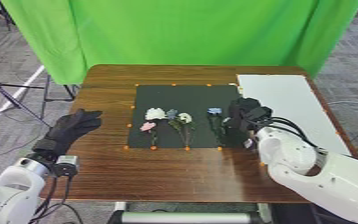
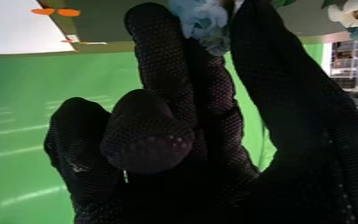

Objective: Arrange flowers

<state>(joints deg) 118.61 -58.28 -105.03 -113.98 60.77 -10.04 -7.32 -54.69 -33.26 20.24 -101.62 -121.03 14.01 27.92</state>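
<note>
In the head view my right hand is just right of a separate blue flower, whose stem runs down the dark mat. Left of it lie a large white flower, a small blue one, another white one and a pink one. My left hand is open over the table's left side. In the right wrist view my right hand is mostly closed, some fingers loosely bent; blue petals show between its fingers and thumb, near a white flower.
A white board lies on the right of the brown table, partly under my right arm. Orange marks line the mat's edges. A green curtain hangs behind the table's far edge.
</note>
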